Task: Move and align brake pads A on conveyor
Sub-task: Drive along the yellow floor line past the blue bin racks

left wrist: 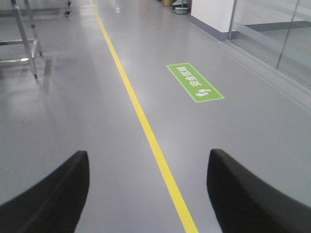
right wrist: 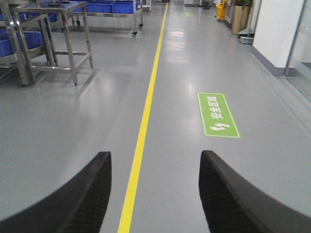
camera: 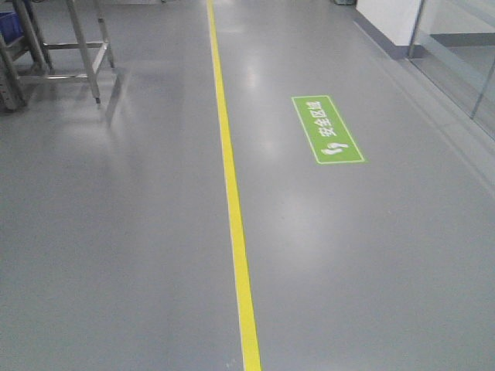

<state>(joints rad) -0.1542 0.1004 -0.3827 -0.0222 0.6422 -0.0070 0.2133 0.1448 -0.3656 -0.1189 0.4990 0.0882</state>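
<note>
Grey floor (camera: 116, 232) fills all three views, split by a yellow line (camera: 232, 193) running from the bottom edge up to the top. A green sign (camera: 328, 130) lies right of centre, and a steel rack (camera: 73, 46) stands in the upper left. Blue bins (right wrist: 104, 7) sit along the top edge of the right wrist view.

No pads and no conveyor show anywhere, so where they lie cannot be told; they are probably off to the side or behind the robot.

The left hand (left wrist: 148, 153) is spread wide and holds nothing, its two dark fingers rising from the lower corners of the frame. The right hand (right wrist: 155, 154) is less wide but just as empty.

The task looks barely begun: the base must probably turn or drive to find the conveyor. The risk lies there. With both arms reaching forward, a swing toward the upper-left side could clip the rack, and stopping askew to the conveyor would make every later reach and alignment harder.
</note>
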